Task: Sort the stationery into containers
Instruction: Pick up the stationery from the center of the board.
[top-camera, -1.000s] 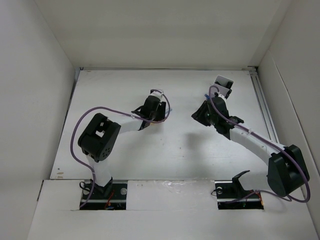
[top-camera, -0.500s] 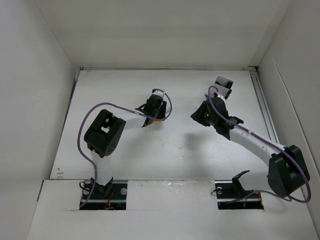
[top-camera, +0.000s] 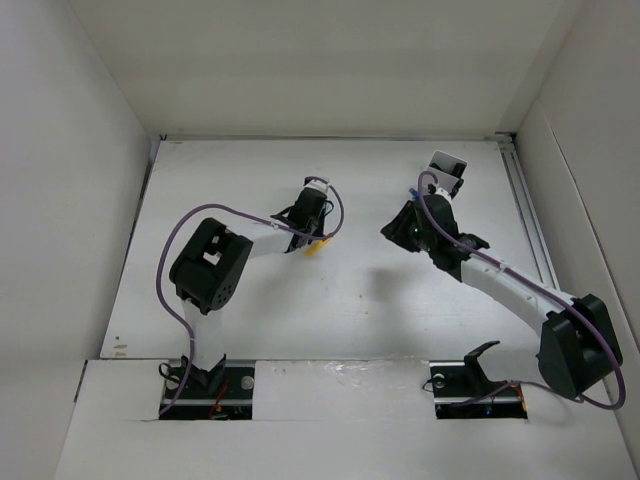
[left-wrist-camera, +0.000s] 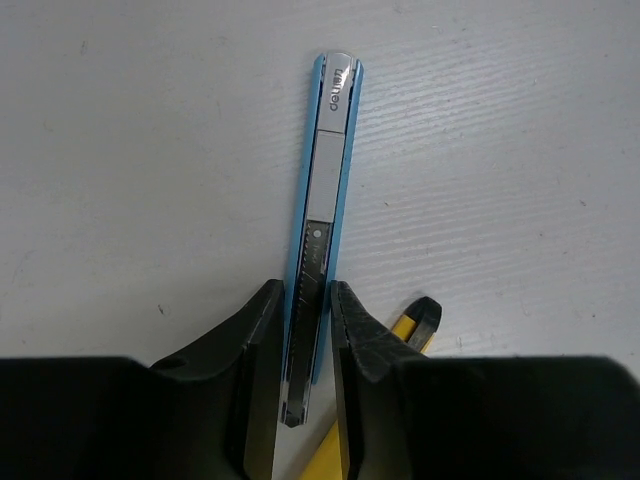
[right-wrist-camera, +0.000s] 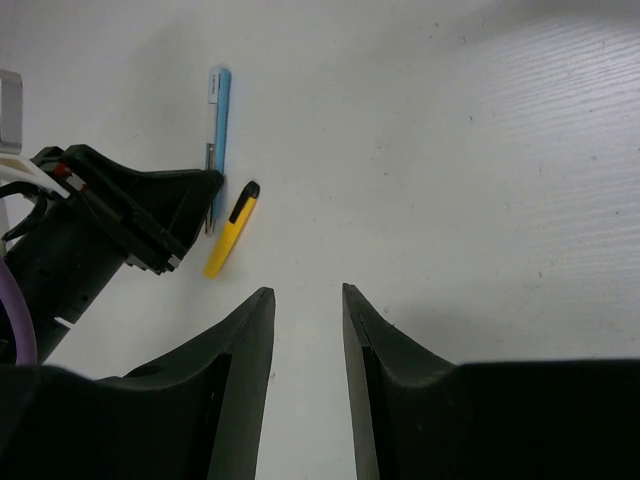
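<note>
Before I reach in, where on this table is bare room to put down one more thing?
Bare: the table strip between the short yellow stick and the arm bases, and the far-left corner. Crowded: around the left gripper, where the silver-blue cutter and the stick lie close together.

Two arms on show: the left arm (top-camera: 206, 268) has a chunky black joint housing, white tube links and a thin purple cable (top-camera: 215, 208). The right arm (top-camera: 510, 286) matches it, white link, black elbow block, a second purple cable (top-camera: 421, 195). Up close, the left gripper (left-wrist-camera: 307, 292) shows matte black moulded fingers (left-wrist-camera: 256, 345).
</note>
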